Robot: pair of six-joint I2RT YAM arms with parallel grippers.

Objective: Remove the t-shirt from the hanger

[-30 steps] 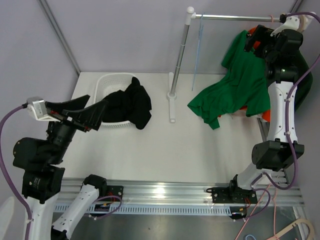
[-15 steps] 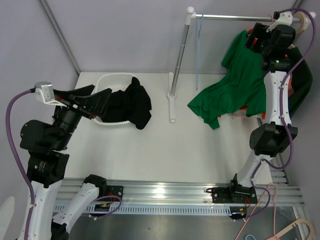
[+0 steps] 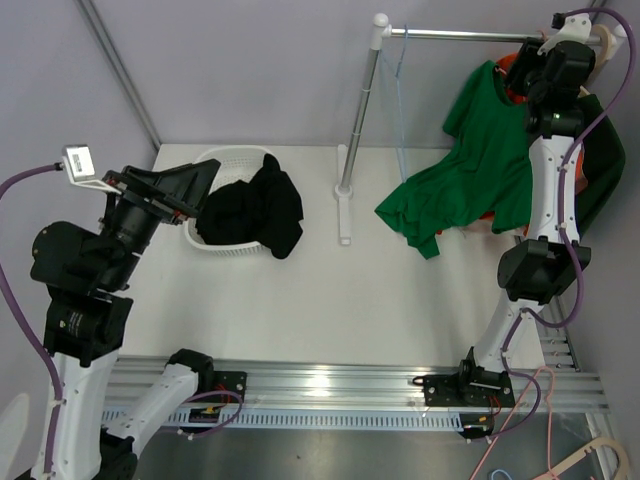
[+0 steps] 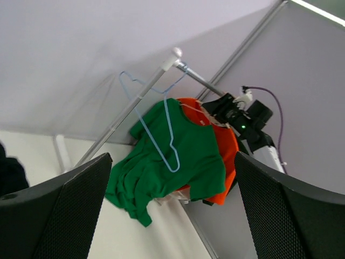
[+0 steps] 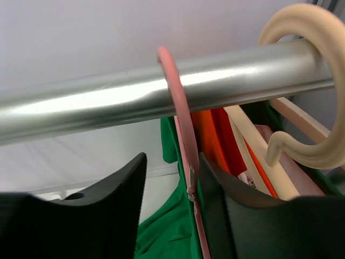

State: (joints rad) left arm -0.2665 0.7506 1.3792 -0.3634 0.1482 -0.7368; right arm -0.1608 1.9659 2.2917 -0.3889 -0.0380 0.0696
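left gripper [image 4: 172, 162] spread wide, raised near laundry basket [image 3: 228, 153] | right gripper [image 5: 171, 162] at rail [image 5: 81, 108], pink hanger hook [image 5: 180, 124] between fingers, one touching, gap at other, not clamped | green t-shirt [image 3: 490, 170] on hanger, rail's right end

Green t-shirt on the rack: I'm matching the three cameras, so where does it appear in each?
Top external: upper right, the green t-shirt hangs below the silver metal rail.
Left wrist: centre of the frame, under the rail.
Right wrist: only a green strip at bottom centre, beside the pink hanger hook.
Shared landmark: the rail, visible in all three.
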